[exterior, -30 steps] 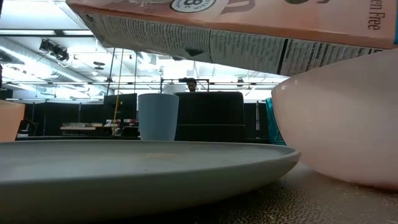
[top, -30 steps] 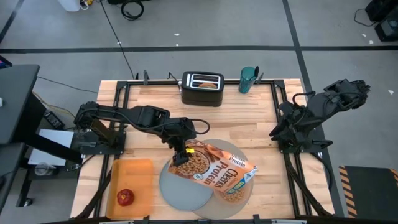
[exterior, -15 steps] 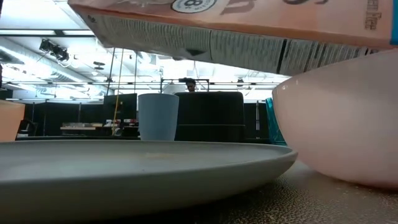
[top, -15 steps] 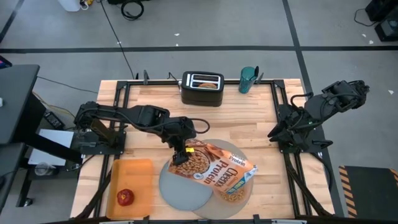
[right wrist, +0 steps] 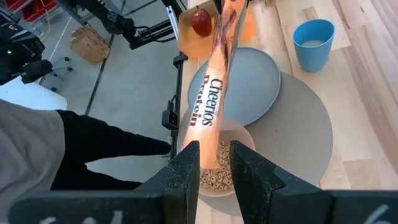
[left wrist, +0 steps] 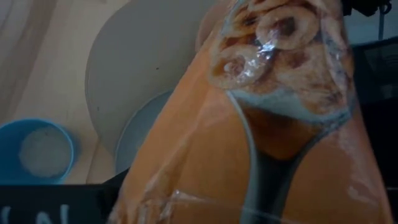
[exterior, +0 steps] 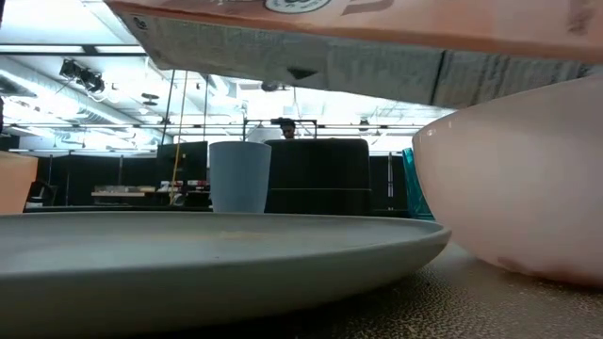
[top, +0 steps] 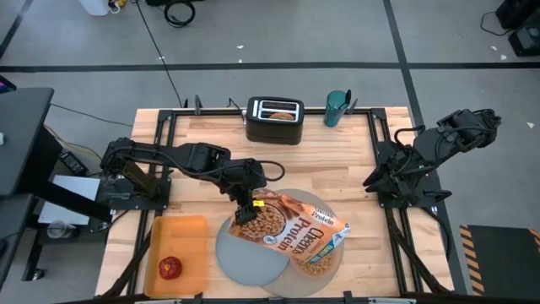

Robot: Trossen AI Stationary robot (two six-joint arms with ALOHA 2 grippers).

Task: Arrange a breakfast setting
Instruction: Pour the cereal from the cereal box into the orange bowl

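My left gripper is shut on the orange cereal box, which lies tilted over the pink bowl. The bowl holds cereal and stands on the round grey mat, beside the grey-blue plate. A blue cup stands on the bare table beyond the mat. The red apple lies on an orange board. A teal cup stands at the far edge. My right gripper is open and empty at the table's right edge. The spoon is out of view. My left gripper holds the cereal box by its end toward the table's left, coming at it from above. The arm and the box hide the fingers themselves. The box is lifted clear and slants, its other end over the bowl.
A black toaster with a bagel half in its slot stands at the table's far middle. The right arm's base stands at the right edge. A person's dark sleeve shows beyond the table's near edge.
The cereal box has shifted a little above the bowl; in the low view its underside now sits slightly higher and is blurred. My left gripper has kept its hold.
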